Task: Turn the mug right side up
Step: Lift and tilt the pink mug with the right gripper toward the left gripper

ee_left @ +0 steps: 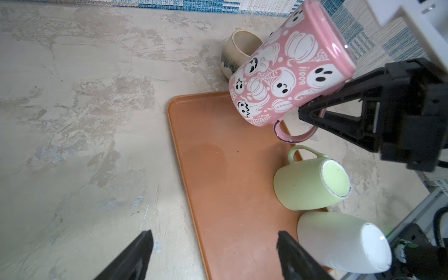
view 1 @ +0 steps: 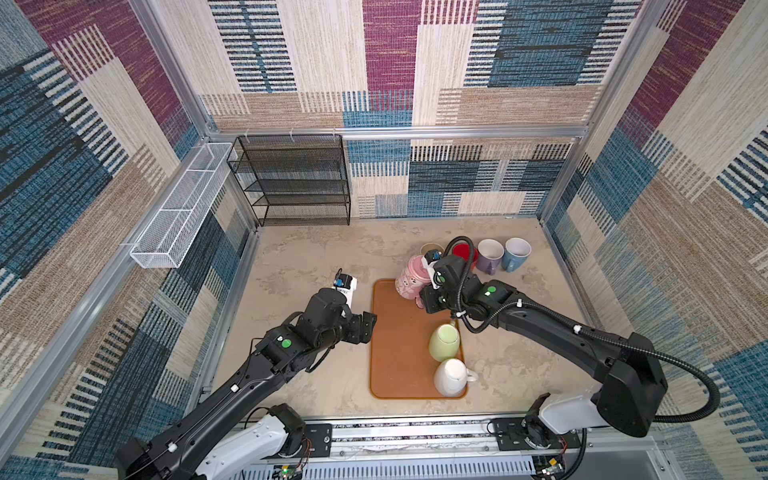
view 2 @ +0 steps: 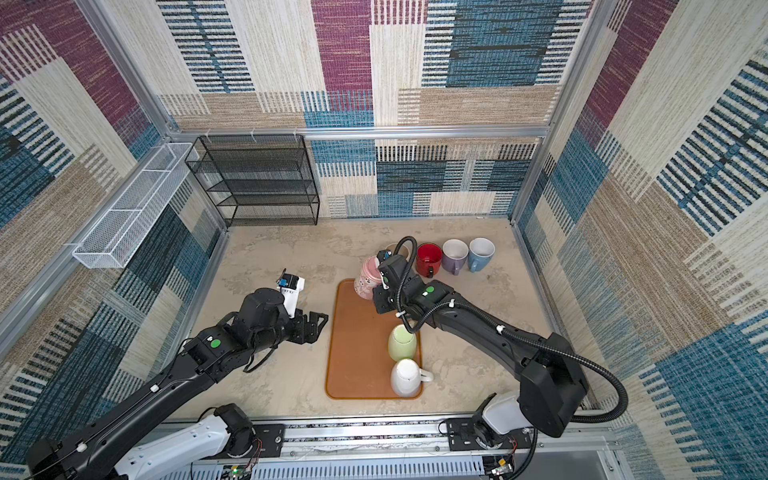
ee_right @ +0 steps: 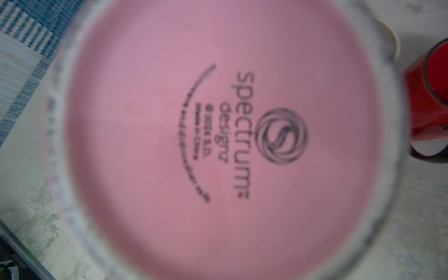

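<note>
Beige mottled table (view 1: 316, 266), patterned fabric walls (view 1: 540, 62) round it. Black mesh rack (view 1: 295, 178) at back, white wire basket (view 1: 178, 208) on left wall.

In both top views an orange tray (view 1: 399, 332) lies mid-table. Pink mug (view 1: 409, 280) sits tilted over tray's far end, tight against R gripper (view 1: 424, 300). R arm (view 1: 540, 320) hides the fingers here. On tray's right side, nearer the robot: green mug (view 1: 444, 343) & white mug (view 1: 451, 376), both base up, just beside each other. Off tray, behind pink mug, a row of upright ones: cup (view 1: 430, 248), red mug (view 2: 429, 257), purple mug (view 2: 455, 253), blue mug (view 2: 482, 251). L gripper (view 2: 318, 322) is at tray's left edge, apart from pink mug.

Left wrist view: L gripper fingers (ee_left: 143, 254) spread wide, nothing between, straddling tray's edge. Pink mug tilted, mouth down toward tray's corner, cup just behind. R gripper's finger (ee_left: 334, 114) pinches the handle (ee_left: 295, 135) at its top. Can't tell if mouth touches tray. Green & white mugs show bare bases.

Right wrist view: pink mug's base w/ maker's stamp (ee_right: 244, 135) fills frame, blurred, blocking the fingers. Red mug near frame edge.
</note>
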`<move>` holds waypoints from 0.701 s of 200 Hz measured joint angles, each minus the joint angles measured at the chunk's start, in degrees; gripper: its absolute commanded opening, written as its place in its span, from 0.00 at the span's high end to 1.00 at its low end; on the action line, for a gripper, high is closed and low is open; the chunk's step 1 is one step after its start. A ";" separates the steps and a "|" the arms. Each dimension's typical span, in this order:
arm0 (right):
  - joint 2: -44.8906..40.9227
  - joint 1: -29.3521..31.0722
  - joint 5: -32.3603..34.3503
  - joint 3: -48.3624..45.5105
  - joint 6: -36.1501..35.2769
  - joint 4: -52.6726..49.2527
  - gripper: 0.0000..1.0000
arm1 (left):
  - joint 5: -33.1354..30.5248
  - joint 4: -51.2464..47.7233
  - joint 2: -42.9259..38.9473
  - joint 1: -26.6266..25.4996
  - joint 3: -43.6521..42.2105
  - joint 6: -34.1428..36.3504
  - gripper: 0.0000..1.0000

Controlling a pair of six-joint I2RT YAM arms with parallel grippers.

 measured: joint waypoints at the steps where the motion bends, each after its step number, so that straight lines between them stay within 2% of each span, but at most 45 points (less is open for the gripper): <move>1: -0.09 0.00 -0.09 -0.04 0.00 0.04 1.00 | 0.17 0.11 -0.02 0.04 -0.09 -0.02 0.16; 80: -7.74 -0.63 -9.92 -5.22 0.00 9.75 1.00 | 15.65 17.11 -2.10 5.64 -9.40 -5.31 0.22; 140: -11.23 -6.84 -21.84 -11.45 2.64 19.74 1.00 | 22.97 36.00 0.31 6.43 -16.57 -10.19 0.24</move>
